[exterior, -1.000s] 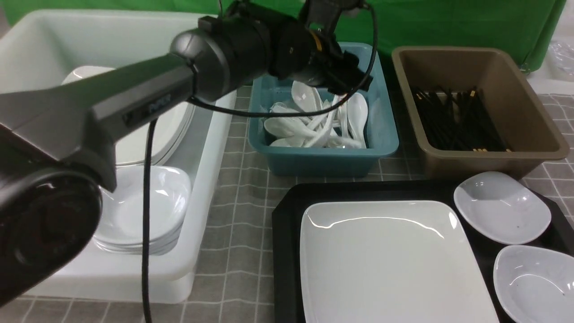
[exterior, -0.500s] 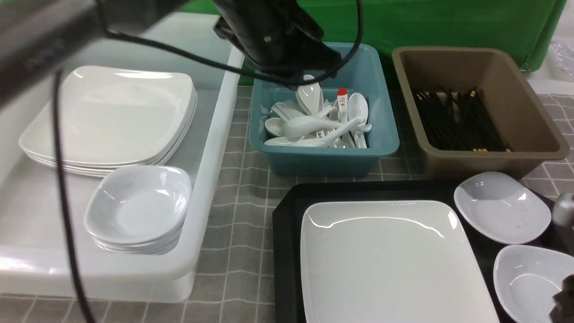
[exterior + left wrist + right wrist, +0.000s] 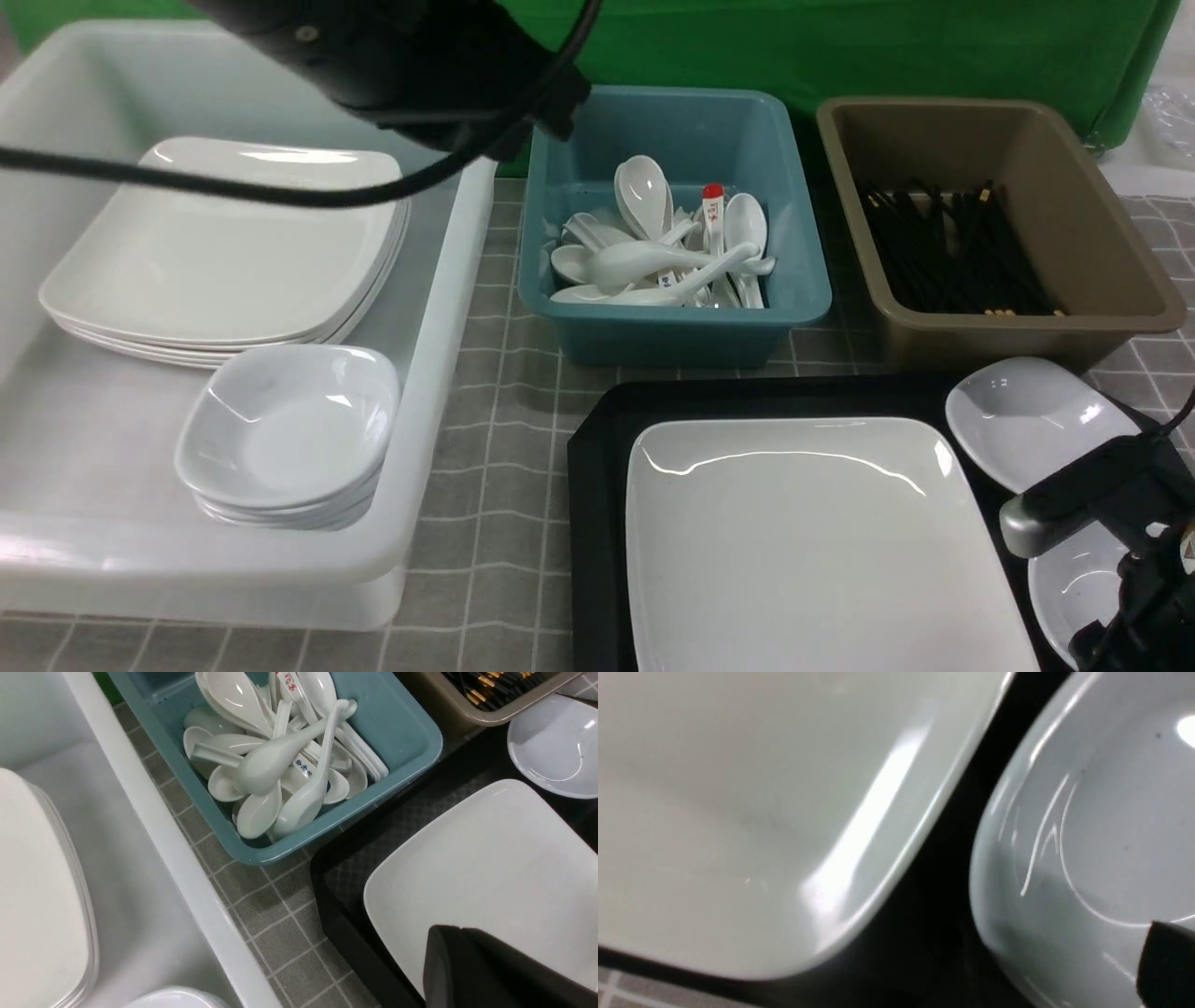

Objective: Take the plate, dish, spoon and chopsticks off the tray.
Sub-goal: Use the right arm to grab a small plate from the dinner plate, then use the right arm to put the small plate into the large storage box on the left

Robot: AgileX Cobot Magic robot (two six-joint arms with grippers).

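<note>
You have the glossy white plate [image 3: 812,551] lying flat on the black tray [image 3: 597,523], a small dish [image 3: 1036,425] at its two o'clock and a second dish [image 3: 1064,579] at four.

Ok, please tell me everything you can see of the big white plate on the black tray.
The plate is large, white, glossy, ceramic-looking, rounded-square, with a low raised rim. It lies flat and empty on the black tray, filling most of it. Its near edge is cut off in the front view. A small dish sits beside it, apart.
</note>
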